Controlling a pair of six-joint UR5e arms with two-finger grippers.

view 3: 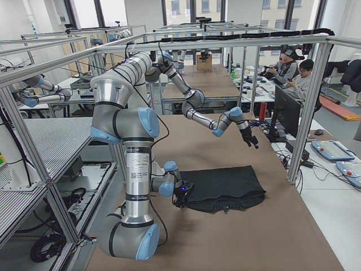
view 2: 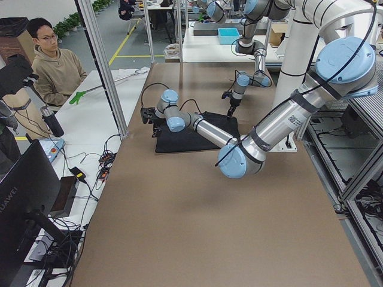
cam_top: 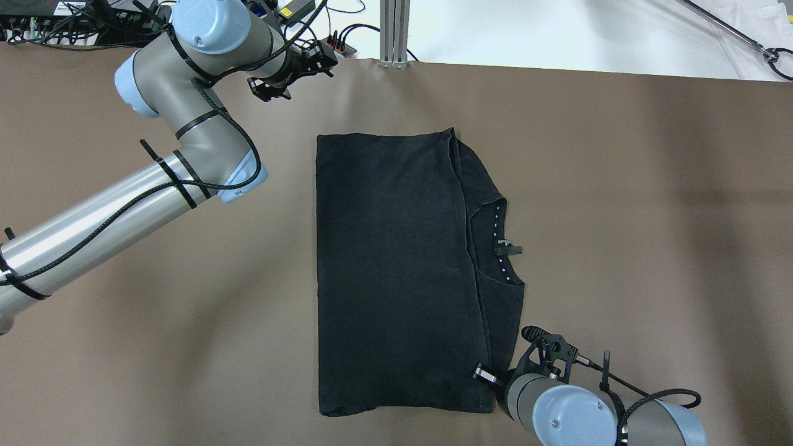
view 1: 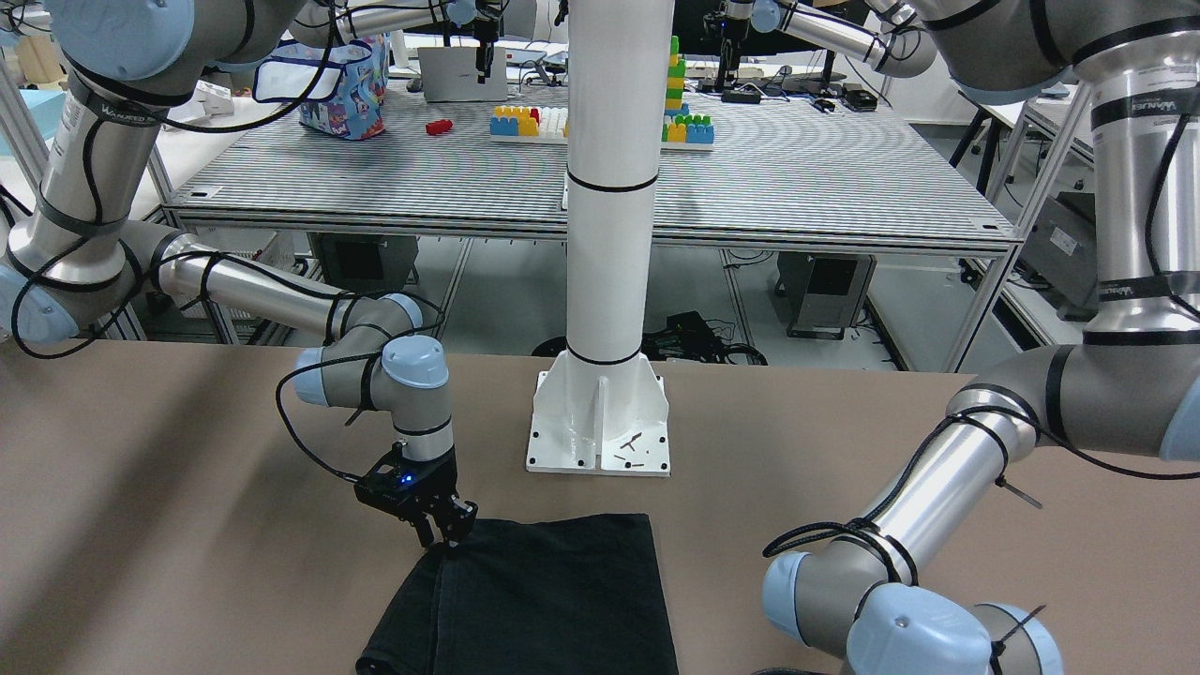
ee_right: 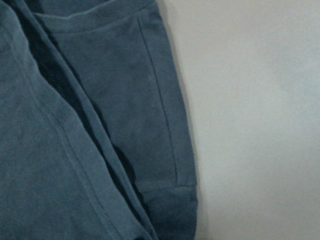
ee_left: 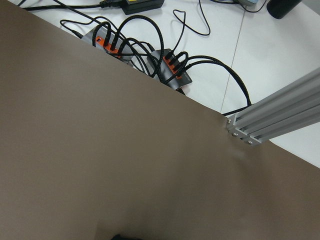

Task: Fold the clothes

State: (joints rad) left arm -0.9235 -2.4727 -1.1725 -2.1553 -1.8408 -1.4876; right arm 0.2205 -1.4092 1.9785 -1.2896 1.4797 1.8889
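Black garment (cam_top: 390, 266), right end effector (view 1: 442, 538) maybe on corner hem, table (cam_top: 650, 248) around

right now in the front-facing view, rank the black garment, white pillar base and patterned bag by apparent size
1. black garment, largest, though cropped by the frame.
2-3. white pillar base and patterned bag look alike; the bag sits farther back, so unranked.

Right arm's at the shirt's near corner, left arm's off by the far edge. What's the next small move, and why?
Probably close the right gripper on the black shirt's near collar-side corner. The right gripper sits at that corner, the collar strip lies uncovered, and the left gripper hovers beyond the cloth, touching nothing. That corner looks needed for an even fold.
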